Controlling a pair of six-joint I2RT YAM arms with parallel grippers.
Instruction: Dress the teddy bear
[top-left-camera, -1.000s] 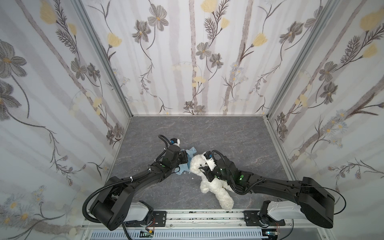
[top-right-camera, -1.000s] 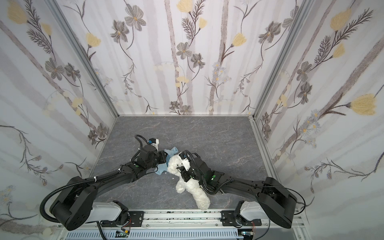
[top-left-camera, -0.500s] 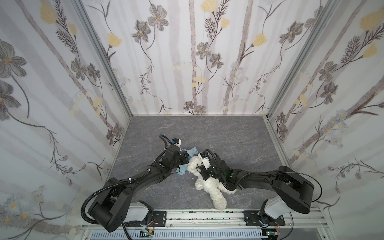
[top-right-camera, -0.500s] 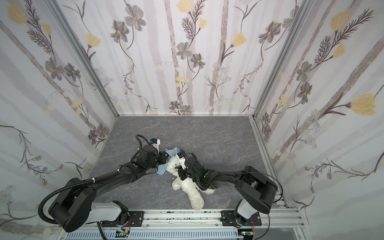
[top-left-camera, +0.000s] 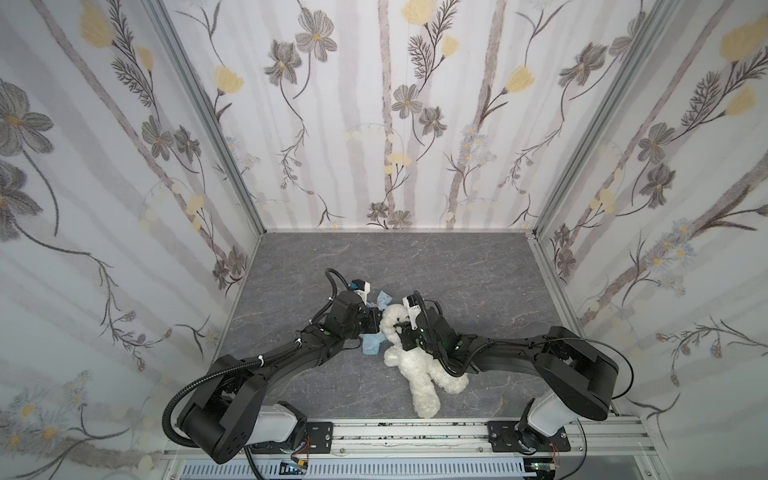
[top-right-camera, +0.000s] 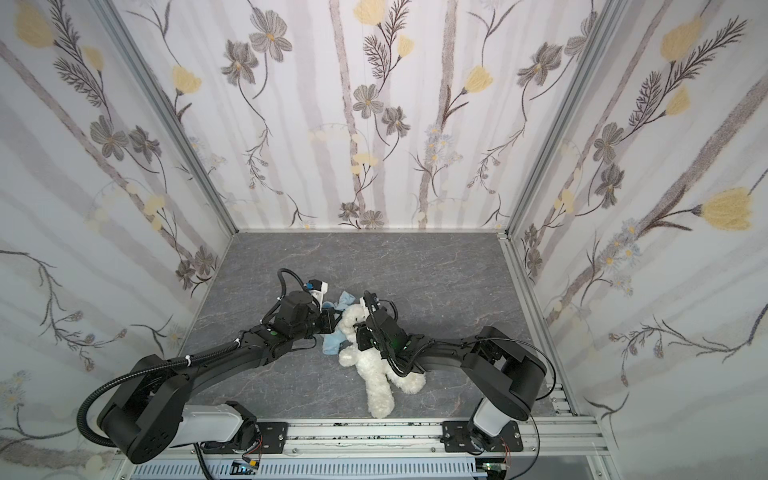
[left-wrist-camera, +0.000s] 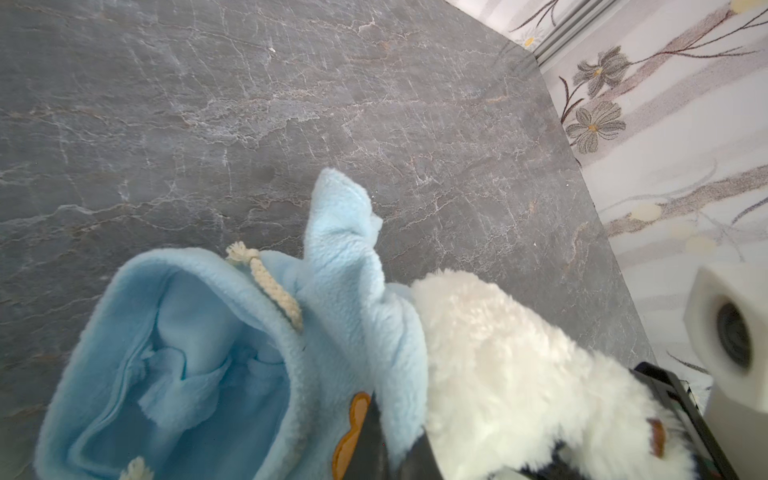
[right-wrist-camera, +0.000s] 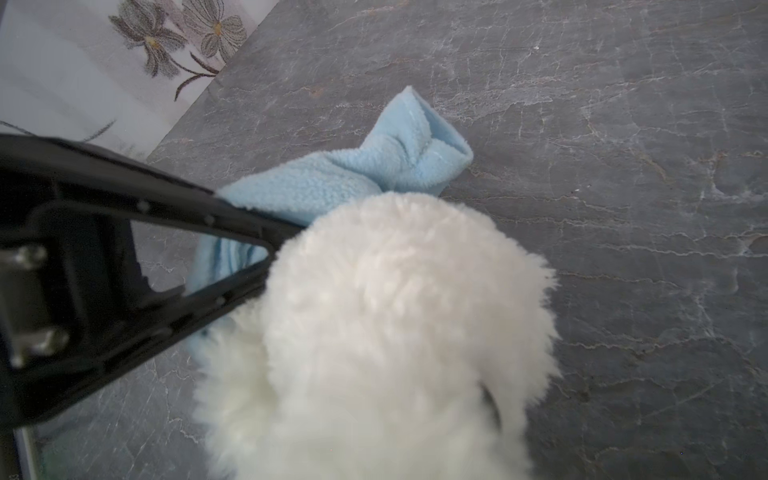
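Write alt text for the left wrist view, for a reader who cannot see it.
The left gripper pinches a light-blue hoodie, its opening facing the camera, against a fluffy white teddy bear. A gray stone-patterned table lies beneath them.

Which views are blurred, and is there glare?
Right wrist view: the fluffy white plush teddy bear fills the foreground, soft, out of focus; the grey marbled tabletop is sharp. Left wrist view: the light-blue fleece hoodie is crisp, the white camera housing smeared. Both top views: even, no glare.
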